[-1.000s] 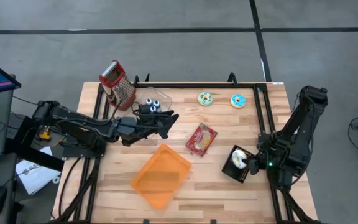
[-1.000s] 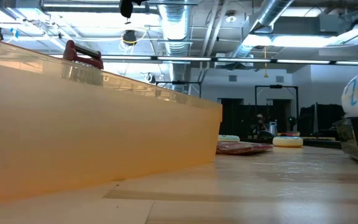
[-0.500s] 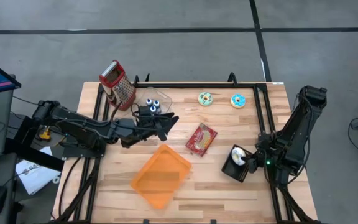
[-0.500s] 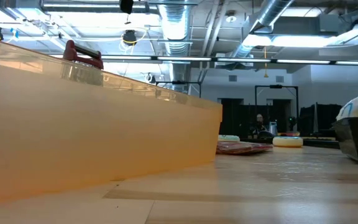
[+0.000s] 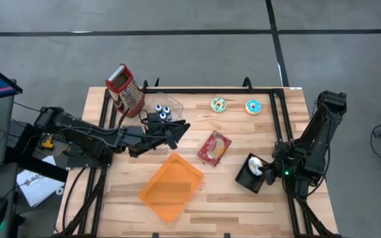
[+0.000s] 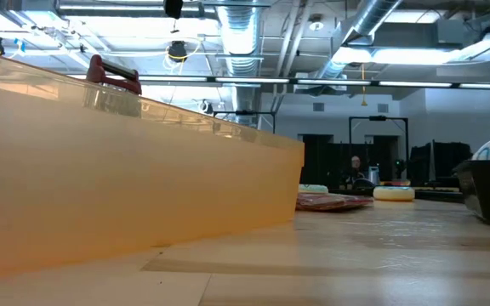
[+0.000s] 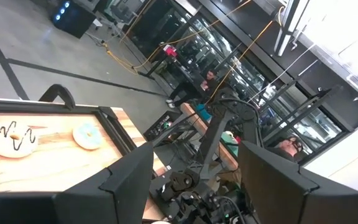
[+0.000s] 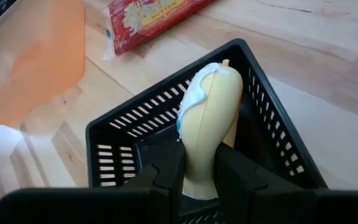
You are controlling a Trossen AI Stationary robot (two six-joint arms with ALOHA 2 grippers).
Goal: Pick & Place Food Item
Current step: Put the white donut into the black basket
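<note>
Both arms are matt black, built from chunky angular links joined by rounded housings. The left arm [image 5: 91, 135] shows bundled black cables running along its links, and a yellow tag or label sits near its base end. Its jaws, seen from the left wrist view, are two broad, flat-faced black fingers [image 7: 132, 180] with bevelled edges and a dull sheen. The right arm [image 5: 316, 142] is equally dark, with a small green indicator light glowing on the wrist housing just behind its jaws. From the right wrist view, its fingers [image 8: 166, 174] are smooth black blocks with squared tips and faint seams.
</note>
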